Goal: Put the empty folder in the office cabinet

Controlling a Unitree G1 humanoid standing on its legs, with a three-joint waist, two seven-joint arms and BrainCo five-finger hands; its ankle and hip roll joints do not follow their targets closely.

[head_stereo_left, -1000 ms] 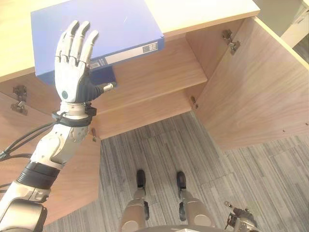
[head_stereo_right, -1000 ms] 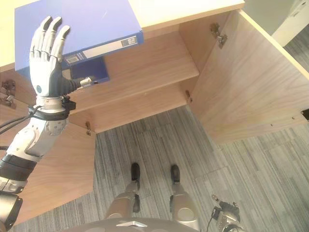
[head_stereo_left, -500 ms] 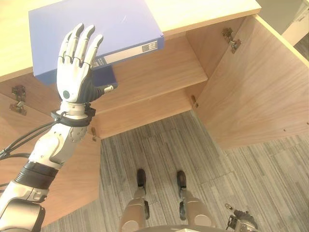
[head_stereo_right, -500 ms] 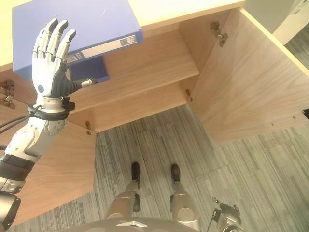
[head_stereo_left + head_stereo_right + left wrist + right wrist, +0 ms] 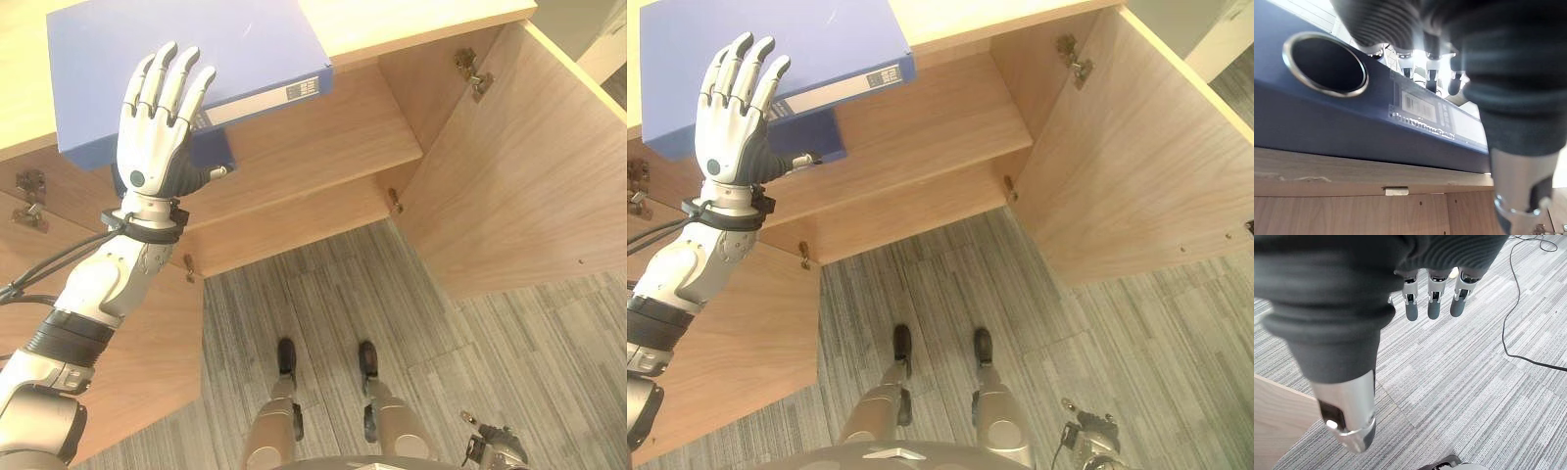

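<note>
Pressing one blue folder (image 5: pixel 196 59) atop cabinet (image 5: pixel 411 29): flat-fingered left hand (image 5: pixel 157 127); right hand (image 5: pixel 1432 298) relaxed.

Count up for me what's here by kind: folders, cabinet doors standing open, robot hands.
Blue folders: 2
Open cabinet doors: 2, the right door and the left door
Robot hands: 2, the left hand and the right hand
Total: 6

The left hand (image 5: pixel 157 122), fingers straight and flat on the blue folder (image 5: pixel 186 59), has moved down a little. The folder has stayed about where it was on the cabinet top (image 5: pixel 421 20), still overhanging the shelf.
</note>
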